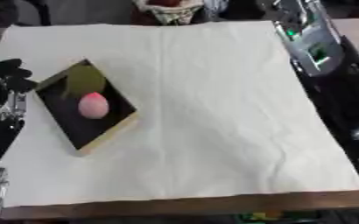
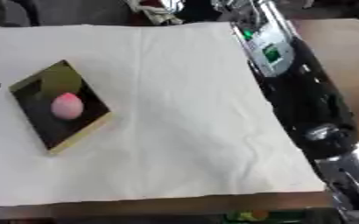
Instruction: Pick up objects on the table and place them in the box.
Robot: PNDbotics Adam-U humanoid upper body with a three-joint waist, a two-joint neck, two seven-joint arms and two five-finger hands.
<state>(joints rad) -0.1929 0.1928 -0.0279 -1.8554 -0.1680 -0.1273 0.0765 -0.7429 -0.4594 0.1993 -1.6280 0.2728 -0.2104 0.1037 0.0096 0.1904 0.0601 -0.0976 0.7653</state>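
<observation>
Box [image 1: 106,135]: shallow tray with pale wooden rim and dark inside, lying askew at the left of the frame on the cloth. Contents: one pink rounded object [image 1: 93,106], peach-like, near the middle of the tray; one olive-green rounded object [image 1: 84,80] at the tray's upper corner, just above the pink one, whether touching it cannot be told.

Task status: two objects sit in the box. No loose object shows on the cloth outside it. By that evidence the collecting looks complete or close to it; anything left would have to lie outside these views.

Left hand [image 1: 6,72]: dark shape at the left edge of the frame, just beside the box's upper-left corner, holding nothing visible. Whether its fingers are curled or straight cannot be told.

Right hand: not seen. Only the right arm [image 2: 305,100] shows, black with a silver section and a green light, running down the right side of the frame beside the cloth.

Surface: cream cloth [image 1: 213,109], creased down the middle, spread over a wooden table [image 1: 213,204] whose brown edge shows along the bottom.

Room: a pale patterned bundle [image 1: 170,11] at the top centre beyond the cloth; dark surroundings otherwise.
</observation>
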